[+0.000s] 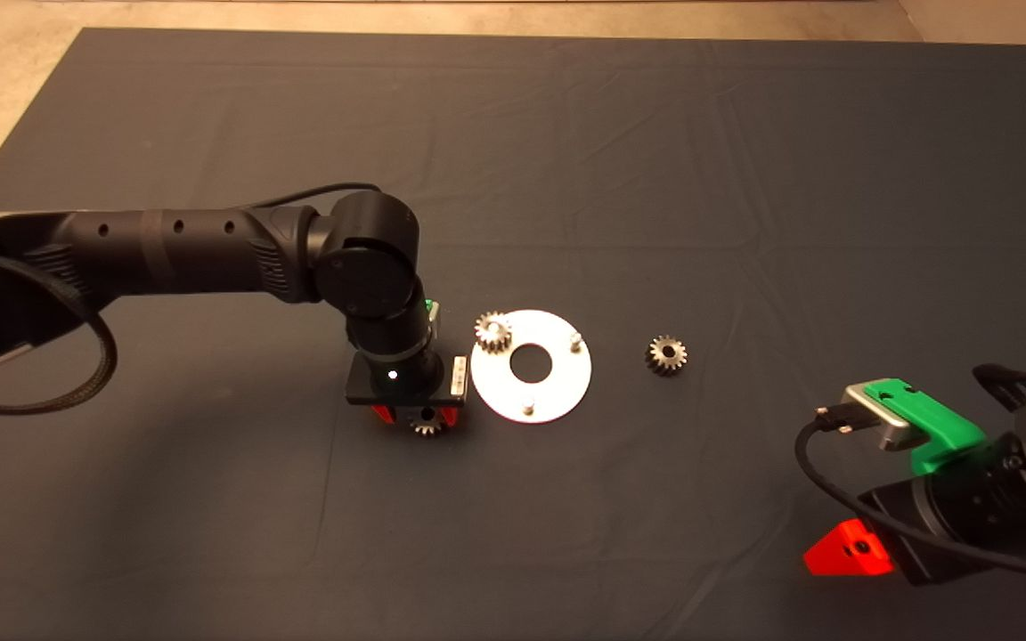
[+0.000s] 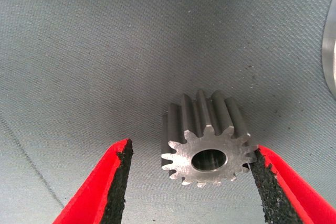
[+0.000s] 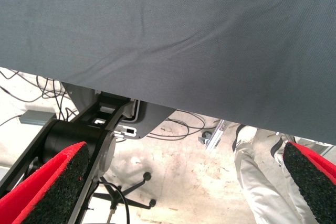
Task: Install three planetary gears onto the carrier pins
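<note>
The left gripper (image 1: 427,425) stands low over the mat (image 1: 566,133) just beside the carrier disc (image 1: 557,392), on the side away from the spare gear. Its fingers are partly closed around one planetary gear (image 2: 207,148), which lies flat on the cloth. One pad (image 2: 262,179) sits at or against the teeth; the other pad (image 2: 122,182) stands clear with a gap. So the gear is framed, not clamped, and I judge this a pickup about to close.

The disc lies near the middle of the mat. One gear (image 1: 492,330) already sits on a pin at its rim nearest the left arm. Two carrier pins are bare: one (image 1: 574,340) toward the mat's far edge, one (image 1: 527,406) toward its near edge. The near pin is closest to the gripper, which probably explains this approach.

The third gear (image 1: 666,354) lies loose past the disc, toward the right arm. The right gripper (image 1: 847,547) waits at the mat's near right corner, fingers apart and empty. A person's leg (image 3: 257,182) shows beyond the mat.
</note>
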Action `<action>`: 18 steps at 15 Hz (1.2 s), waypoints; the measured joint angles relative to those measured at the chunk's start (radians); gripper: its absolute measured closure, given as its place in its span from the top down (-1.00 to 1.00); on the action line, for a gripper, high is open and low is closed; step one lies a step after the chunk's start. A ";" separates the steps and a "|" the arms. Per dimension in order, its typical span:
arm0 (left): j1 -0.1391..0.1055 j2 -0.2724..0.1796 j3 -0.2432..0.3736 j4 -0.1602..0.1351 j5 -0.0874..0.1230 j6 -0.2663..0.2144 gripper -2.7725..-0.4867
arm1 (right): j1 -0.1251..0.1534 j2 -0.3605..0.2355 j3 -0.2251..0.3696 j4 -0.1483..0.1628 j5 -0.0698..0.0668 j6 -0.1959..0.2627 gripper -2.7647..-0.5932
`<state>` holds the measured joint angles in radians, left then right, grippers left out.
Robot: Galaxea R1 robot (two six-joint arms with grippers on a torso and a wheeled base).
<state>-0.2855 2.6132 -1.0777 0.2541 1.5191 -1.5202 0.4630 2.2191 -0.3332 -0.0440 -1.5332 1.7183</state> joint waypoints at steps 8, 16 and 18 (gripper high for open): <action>0.000 0.005 0.000 0.001 -0.046 0.009 -0.22 | 0.000 0.000 0.000 0.000 0.000 0.000 0.99; 0.000 0.005 0.000 0.002 -0.045 0.010 -0.29 | 0.000 0.000 0.000 0.000 0.000 0.000 0.99; 0.000 0.004 0.000 0.002 -0.045 0.010 -0.36 | 0.000 0.000 0.000 0.000 0.000 0.000 0.99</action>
<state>-0.2855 2.6173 -1.0777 0.2557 1.4738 -1.5100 0.4628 2.2191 -0.3332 -0.0440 -1.5328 1.7183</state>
